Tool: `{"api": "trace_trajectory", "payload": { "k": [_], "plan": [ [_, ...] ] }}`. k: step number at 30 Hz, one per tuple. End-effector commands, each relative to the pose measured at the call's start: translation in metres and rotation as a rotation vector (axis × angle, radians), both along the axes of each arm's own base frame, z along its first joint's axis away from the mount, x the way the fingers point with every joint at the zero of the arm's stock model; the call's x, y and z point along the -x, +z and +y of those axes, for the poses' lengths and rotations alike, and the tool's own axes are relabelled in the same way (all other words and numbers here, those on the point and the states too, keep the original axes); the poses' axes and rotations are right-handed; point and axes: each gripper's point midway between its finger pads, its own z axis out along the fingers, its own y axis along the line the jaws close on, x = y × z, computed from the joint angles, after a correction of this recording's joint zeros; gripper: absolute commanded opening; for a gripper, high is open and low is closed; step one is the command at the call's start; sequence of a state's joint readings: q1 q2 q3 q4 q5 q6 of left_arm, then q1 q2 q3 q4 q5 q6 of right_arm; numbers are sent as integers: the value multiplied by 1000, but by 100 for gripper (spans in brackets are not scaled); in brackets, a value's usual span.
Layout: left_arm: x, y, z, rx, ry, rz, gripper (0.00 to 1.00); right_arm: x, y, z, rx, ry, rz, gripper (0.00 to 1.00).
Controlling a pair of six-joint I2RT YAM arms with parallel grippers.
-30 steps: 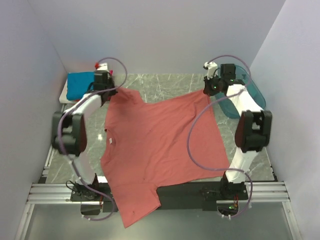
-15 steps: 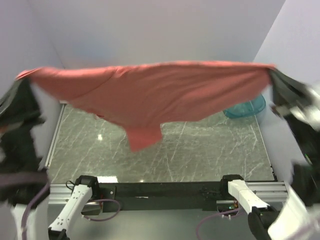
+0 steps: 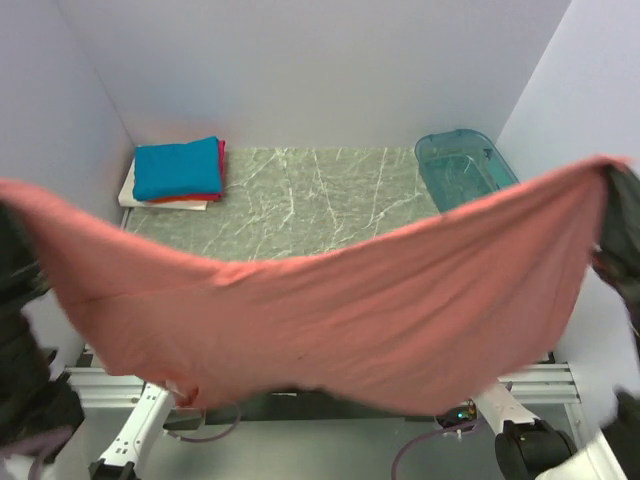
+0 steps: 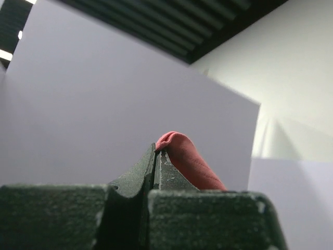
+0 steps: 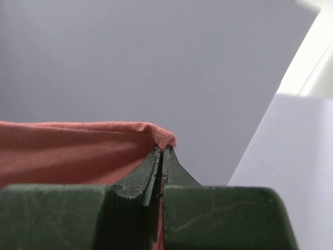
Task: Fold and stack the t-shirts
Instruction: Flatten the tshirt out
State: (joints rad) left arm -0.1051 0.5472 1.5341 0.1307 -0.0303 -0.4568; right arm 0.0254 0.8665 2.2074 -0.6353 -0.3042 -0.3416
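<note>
The salmon-pink t-shirt point(image 3: 340, 310) is the biggest thing in the top view: it hangs in the air as one broad sheet stretched from the left edge of the picture to the right, sagging in the middle and hiding the near edge of the table and most of the arm bases. No print or label can be made out on its cloth. Behind it lies the grey marbled table point(image 3: 320, 200). At the table's far right corner sits the translucent teal bin point(image 3: 465, 165), open side up. At the far left corner is a small stack of folded shirts: the blue shirt point(image 3: 178, 168) on top, the red shirt point(image 3: 176, 198) showing as a thin edge under it, and the white shirt point(image 3: 128, 195) at the bottom. The left gripper point(image 4: 155, 154) has its fingers pressed together on a bunched corner of the pink cloth, which bulges out just past the tips. The right gripper point(image 5: 162, 152) likewise pinches a hem corner of the same shirt, the cloth running off to the left.
</note>
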Motion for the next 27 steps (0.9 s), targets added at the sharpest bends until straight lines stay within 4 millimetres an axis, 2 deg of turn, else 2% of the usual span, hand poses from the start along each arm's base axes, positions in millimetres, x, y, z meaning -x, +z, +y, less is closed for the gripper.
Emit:
{"api": "trace_trajectory", "payload": {
  "k": [1, 2, 3, 4, 5, 6, 7, 8, 9, 10, 11, 12, 13, 14, 15, 16, 17, 18, 19, 20, 21, 22, 23, 24, 27],
  "plan": [
    [-92, -45, 0, -12, 63, 225, 1, -96, -54, -7, 4, -55, 213, 0],
    [-107, -56, 0, -13, 78, 261, 1, -108, -66, -6, 12, -54, 243, 0],
    [-138, -83, -1, -19, 84, 339, 1, -123, -79, -3, 29, -41, 276, 0],
    [-153, -96, -3, -25, 85, 367, 0, -154, -111, -1, 39, -36, 346, 0],
    [-174, -113, -5, -38, 88, 413, 0, -168, -126, 0, 46, -31, 376, 0],
    [-205, -150, -9, -49, 86, 505, 1, -183, -144, 5, 60, -9, 419, 0],
    [-224, -170, -10, -56, 91, 556, 0, -207, -179, 9, 68, 11, 498, 0],
    [-248, -191, -13, -69, 92, 603, 0, -226, -203, 11, 76, 26, 548, 0],
    [-273, -233, -13, -70, 98, 695, 0, -239, -212, 14, 82, 40, 535, 0],
    [-287, -251, -14, -74, 99, 730, 0, -265, -260, 15, 80, 46, 635, 0],
    [-312, -279, -16, -79, 100, 790, 0, -277, -279, 15, 83, 46, 664, 0],
    [-328, -308, -17, -83, 102, 854, 0, -291, -288, 16, 94, 47, 644, 0],
    [-342, -325, -18, -88, 104, 897, 0, -312, -334, 17, 100, 53, 731, 0],
    [-369, -364, -21, -101, 100, 1004, 0, -323, -353, 20, 121, 57, 754, 0],
    [-383, -376, -21, -103, 95, 1047, 0, -336, -371, 21, 138, 55, 786, 0],
    [-410, -411, -23, -99, 61, 1163, 0, -360, -410, 21, 155, 42, 870, 0],
    [-421, -440, -23, -107, 46, 1232, 0, -373, -428, 19, 159, 35, 917, 0],
    [-436, -445, -24, -118, 44, 1272, 0, -386, -444, 20, 167, 31, 957, 0],
    [-448, -461, -23, -119, 50, 1327, 0, -405, -440, 19, 165, 15, 958, 0],
    [-464, -499, -24, -133, 50, 1418, 0, -425, -483, 16, 161, -8, 1066, 0],
    [-477, -497, -24, -137, 55, 1417, 0, -433, -497, 14, 158, -22, 1120, 0],
    [-484, -505, -25, -138, 53, 1432, 0, -453, -511, 13, 154, -30, 1158, 0],
    [-492, -527, -24, -140, 58, 1475, 0, -460, -518, 12, 148, -38, 1182, 0],
    [-501, -523, -23, -134, 67, 1464, 0, -466, -524, 10, 146, -59, 1197, 0],
    [-522, -537, -22, -158, 81, 1493, 0, -477, -540, 10, 156, -70, 1234, 0]
  ]
}}
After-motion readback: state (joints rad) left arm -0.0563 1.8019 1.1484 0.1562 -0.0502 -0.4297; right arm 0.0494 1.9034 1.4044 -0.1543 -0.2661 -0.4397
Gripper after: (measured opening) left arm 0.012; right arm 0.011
